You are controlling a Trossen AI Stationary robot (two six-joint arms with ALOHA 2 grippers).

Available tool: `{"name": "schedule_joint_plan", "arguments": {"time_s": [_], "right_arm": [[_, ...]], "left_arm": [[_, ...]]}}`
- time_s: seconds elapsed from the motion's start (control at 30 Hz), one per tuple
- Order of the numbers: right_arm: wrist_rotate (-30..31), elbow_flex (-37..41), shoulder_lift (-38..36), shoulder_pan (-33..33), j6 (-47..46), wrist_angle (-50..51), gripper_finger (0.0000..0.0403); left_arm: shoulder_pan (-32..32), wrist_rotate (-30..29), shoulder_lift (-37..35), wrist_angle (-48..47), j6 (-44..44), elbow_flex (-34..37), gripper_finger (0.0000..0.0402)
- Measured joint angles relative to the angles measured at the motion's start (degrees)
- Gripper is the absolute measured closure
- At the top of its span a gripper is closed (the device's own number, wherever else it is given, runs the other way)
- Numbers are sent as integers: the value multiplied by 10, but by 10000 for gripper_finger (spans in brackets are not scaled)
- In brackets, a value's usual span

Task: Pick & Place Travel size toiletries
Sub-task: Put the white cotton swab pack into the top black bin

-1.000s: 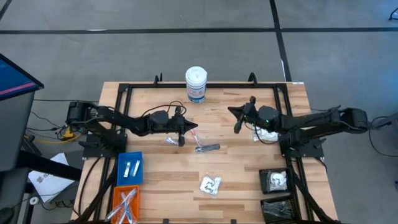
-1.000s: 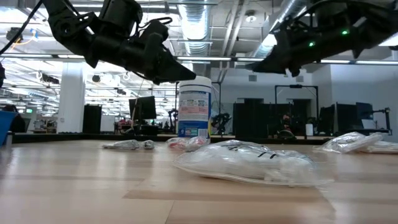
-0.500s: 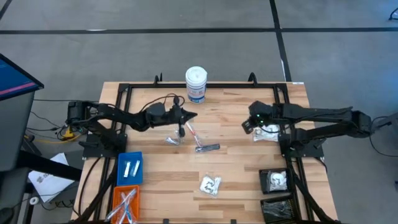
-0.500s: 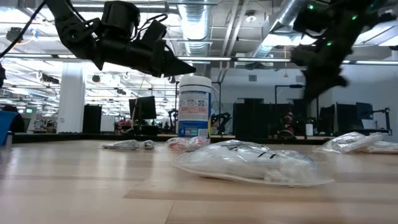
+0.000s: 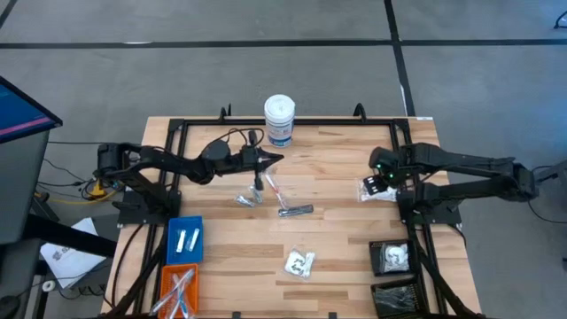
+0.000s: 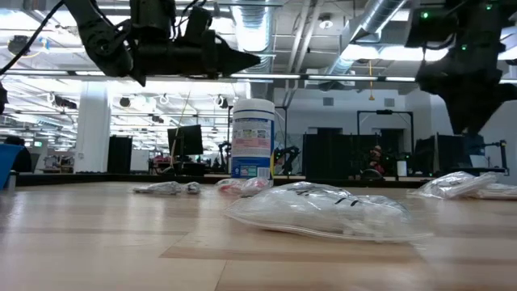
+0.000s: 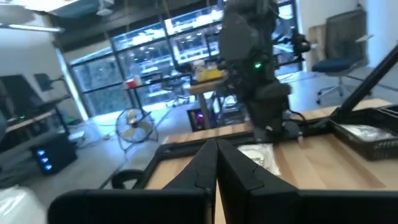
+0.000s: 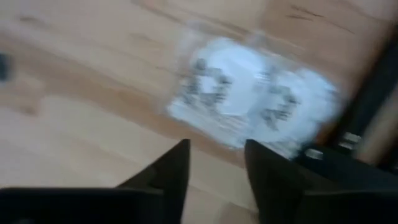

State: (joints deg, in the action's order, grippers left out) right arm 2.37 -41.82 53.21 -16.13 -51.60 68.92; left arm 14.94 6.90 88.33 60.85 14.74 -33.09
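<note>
Right jaws: mine, spread, pointing down over a clear packet at the worktop's right edge; nothing pinched.
Left jaws: pressed together, empty, held level above the worktop, near the canister.
Toiletries: tube and stick mid-worktop; another packet nearer the front.
Bins: blue, orange, black.
</note>
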Motion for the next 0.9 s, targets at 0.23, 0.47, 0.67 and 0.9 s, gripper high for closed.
{"name": "schedule_joint_plan", "arguments": {"time_s": [0.23,0.47,0.67,0.9], "right_arm": [[22,35,8,-44,-7,-25,167],[5,113,23,-122,51,-109,193],[-13,144,23,-176,100,-157,258],[-48,155,23,-212,154,-184,361]], "left_arm": [[-8,42,87,-4,0,-42,401],[-11,82,136,-4,-2,-79,401],[-12,82,122,-7,-4,-77,401],[-17,82,122,-32,-15,-76,401]]}}
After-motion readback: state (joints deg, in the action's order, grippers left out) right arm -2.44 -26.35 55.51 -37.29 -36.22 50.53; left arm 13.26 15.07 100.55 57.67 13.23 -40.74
